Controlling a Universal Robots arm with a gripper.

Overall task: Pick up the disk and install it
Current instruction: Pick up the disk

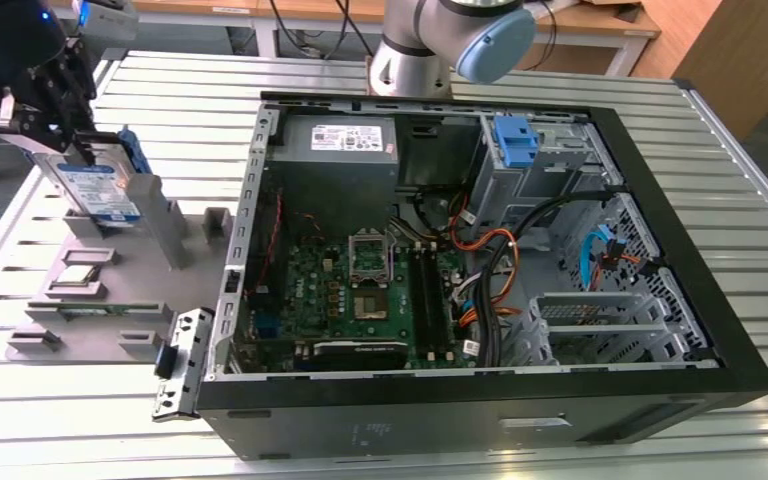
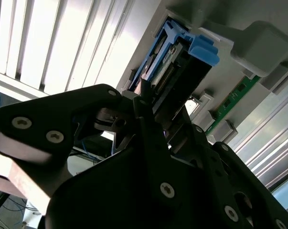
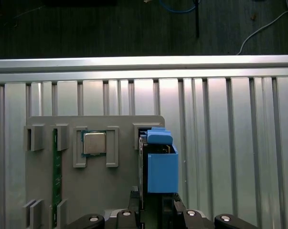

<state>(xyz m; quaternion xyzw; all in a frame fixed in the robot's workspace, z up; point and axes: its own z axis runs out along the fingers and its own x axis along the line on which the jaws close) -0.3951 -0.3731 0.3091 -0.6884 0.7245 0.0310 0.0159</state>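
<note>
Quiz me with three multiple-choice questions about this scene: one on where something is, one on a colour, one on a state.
1. Where is the disk?
A. At the grey holder, on the exterior view's left of the computer case
B. Mounted inside the case
C. Lying on top of the power supply

2. What colour is the carrier framing the disk?
A. Red
B. Blue
C. Yellow

3. What state is the computer case in?
A. Closed with its side panel on
B. Wrapped in plastic
C. Open, with its insides exposed

Answers:
1 A: the disk stands on edge at the holder, outside the case, with the fingers closed on it.
2 B: the plastic frame is blue in both wrist views.
3 C: the motherboard and the cables lie in plain sight.
</note>
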